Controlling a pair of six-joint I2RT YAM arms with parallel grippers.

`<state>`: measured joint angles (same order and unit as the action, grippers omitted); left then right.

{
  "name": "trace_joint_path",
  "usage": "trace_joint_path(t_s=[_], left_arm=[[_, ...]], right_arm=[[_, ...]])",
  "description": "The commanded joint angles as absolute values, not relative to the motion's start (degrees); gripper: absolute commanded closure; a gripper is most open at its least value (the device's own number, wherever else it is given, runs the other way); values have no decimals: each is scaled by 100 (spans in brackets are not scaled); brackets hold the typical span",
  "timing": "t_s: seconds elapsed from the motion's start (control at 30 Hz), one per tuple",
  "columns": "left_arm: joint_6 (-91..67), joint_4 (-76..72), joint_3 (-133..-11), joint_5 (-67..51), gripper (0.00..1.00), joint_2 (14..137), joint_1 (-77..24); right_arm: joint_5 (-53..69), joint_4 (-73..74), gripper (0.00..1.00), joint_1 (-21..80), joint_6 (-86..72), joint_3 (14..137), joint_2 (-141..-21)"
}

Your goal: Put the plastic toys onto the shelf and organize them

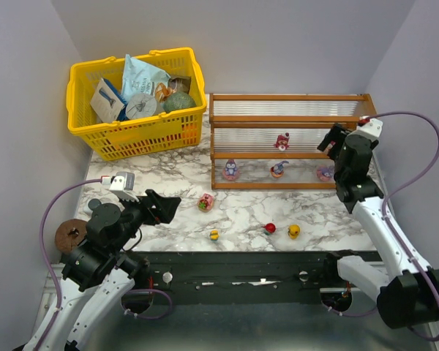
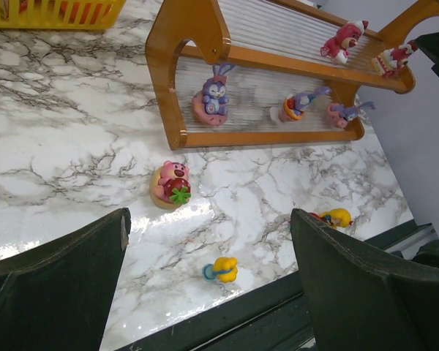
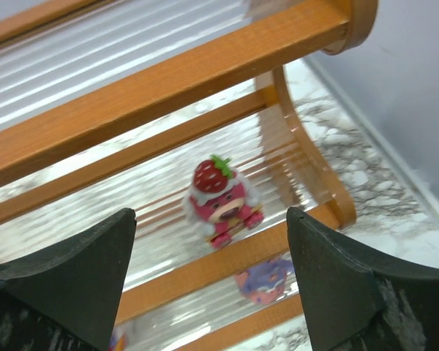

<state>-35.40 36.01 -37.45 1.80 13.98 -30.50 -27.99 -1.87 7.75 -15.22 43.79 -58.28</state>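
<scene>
The shelf (image 1: 289, 124) sits at 1 o'clock on the bench (image 1: 168, 183), long axis 9-to-3, tiers stepping down toward 6. Right fingers (image 3: 344, 270), spread, frame an upright strawberry toy (image 3: 219, 197) on the middle tier. Left fingers (image 2: 58, 285) gape empty at 8.

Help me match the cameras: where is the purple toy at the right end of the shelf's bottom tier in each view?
Top external: the purple toy sits right of centre, on the lowest tier.
Left wrist: upper right, rightmost on the bottom tier.
Right wrist: bottom centre, blurred, under the strawberry-capped toy.
Shared landmark: the shelf, its orange right end beside the toy.
</scene>
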Motion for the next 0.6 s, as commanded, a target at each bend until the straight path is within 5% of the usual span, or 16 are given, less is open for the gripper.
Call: trace_joint_path(t_s=[0.0,0.13,0.37,0.57], left_arm=[[-3542,3577,-3735,281,1,1310,-3076],[-3542,3577,-3727,272,1,1309,-3076],[-3542,3586,-3735,281,1,1301,-3076],[-3568,3586,-3727,299,1,1397,-3076]], right_arm=[[-1348,1167,9,738,-2064,4693,-5257],[-35,1433,12,1254,-2206,4369,-4809],[-1264,1047,11,3935,-2505,3859,-4561],[-2319,238,9,5790,-2223,4042,-5851]])
